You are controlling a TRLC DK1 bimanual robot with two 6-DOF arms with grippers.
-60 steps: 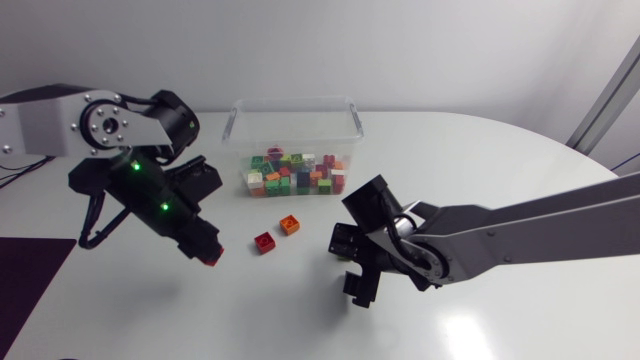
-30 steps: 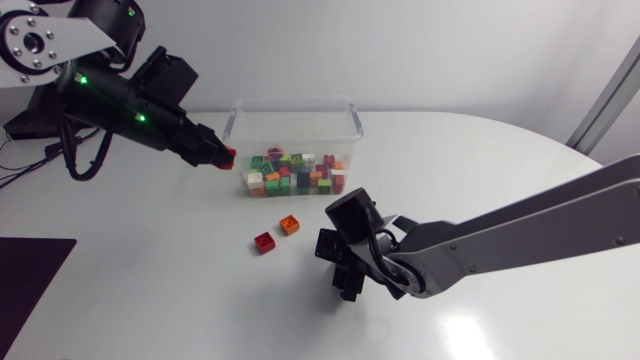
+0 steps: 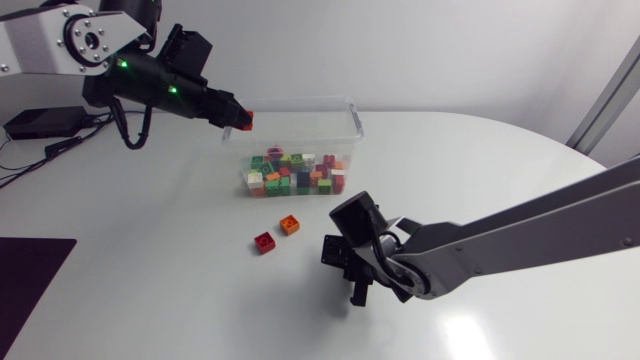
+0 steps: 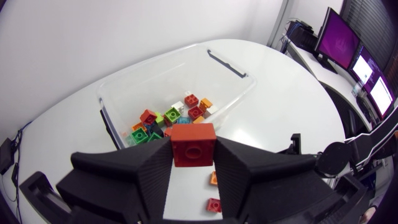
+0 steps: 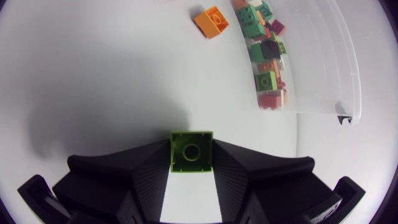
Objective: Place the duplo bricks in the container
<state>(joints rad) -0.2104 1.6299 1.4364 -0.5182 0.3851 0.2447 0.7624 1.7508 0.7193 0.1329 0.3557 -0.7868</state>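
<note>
The clear plastic container [image 3: 357, 118] stands at the far middle of the table [image 3: 150, 280] and holds a mixed layer of red, green, orange and white duplo bricks [image 3: 295, 172]. On the near side of it lie a loose orange brick [image 3: 290, 225] and, just left of that, a loose red brick [image 3: 264, 241]. The left arm enters from the far left. The left gripper [image 3: 240, 120] is raised at the container's left edge, clamped on a square red brick [image 4: 193, 149]. The right gripper [image 5: 191, 157] sits low, near and right of the loose bricks, and grips a lime-green brick [image 5: 191, 148] between both fingers.
</note>
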